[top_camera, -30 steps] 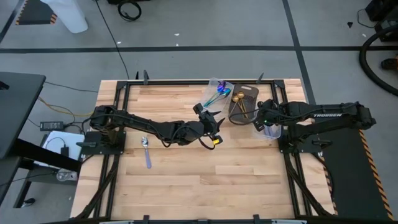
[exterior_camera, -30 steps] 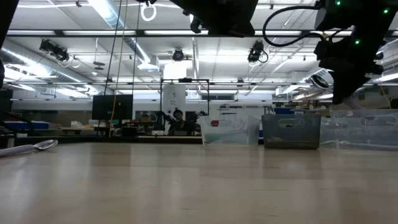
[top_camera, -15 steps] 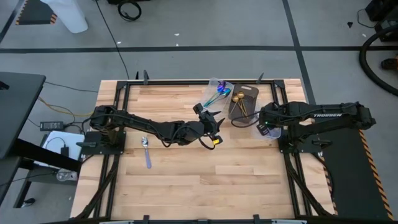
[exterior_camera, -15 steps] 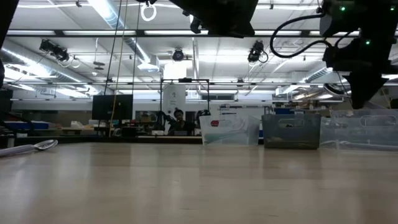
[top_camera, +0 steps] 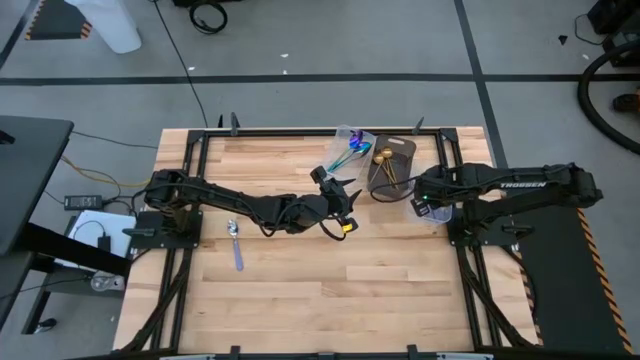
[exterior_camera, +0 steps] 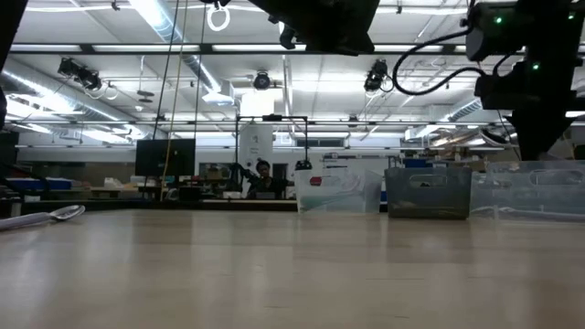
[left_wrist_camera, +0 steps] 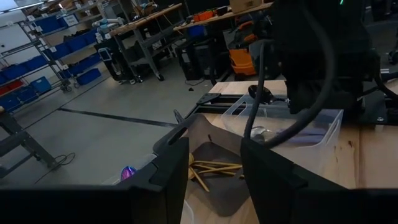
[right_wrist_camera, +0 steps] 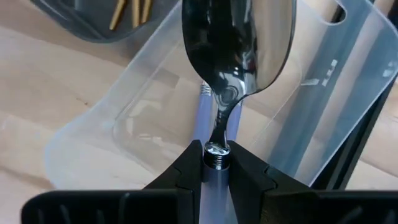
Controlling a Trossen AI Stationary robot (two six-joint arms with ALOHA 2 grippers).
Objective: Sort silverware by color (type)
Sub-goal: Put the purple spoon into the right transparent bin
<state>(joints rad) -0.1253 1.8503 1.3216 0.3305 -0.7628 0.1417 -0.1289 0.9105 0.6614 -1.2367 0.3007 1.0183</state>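
Shift rightward of right tool point(right_wrist_camera: 216, 163) since a second ago, now over clear tray point(top_camera: 428, 208) at frame right, pinched on silver spoon point(right_wrist_camera: 236, 43). Ready for release there. Left tool point(left_wrist_camera: 214, 165) mid-frame, parted, empty. Another silver spoon point(top_camera: 235, 243) lower left on desk point(top_camera: 300, 280).

High view straight down over the whole table point(top_camera: 300, 300), low view level at tabletop height facing the room, left wrist view angled toward the dark bin point(left_wrist_camera: 214, 180), right wrist view close above a clear tray point(right_wrist_camera: 155, 99), both trays shared with the high view
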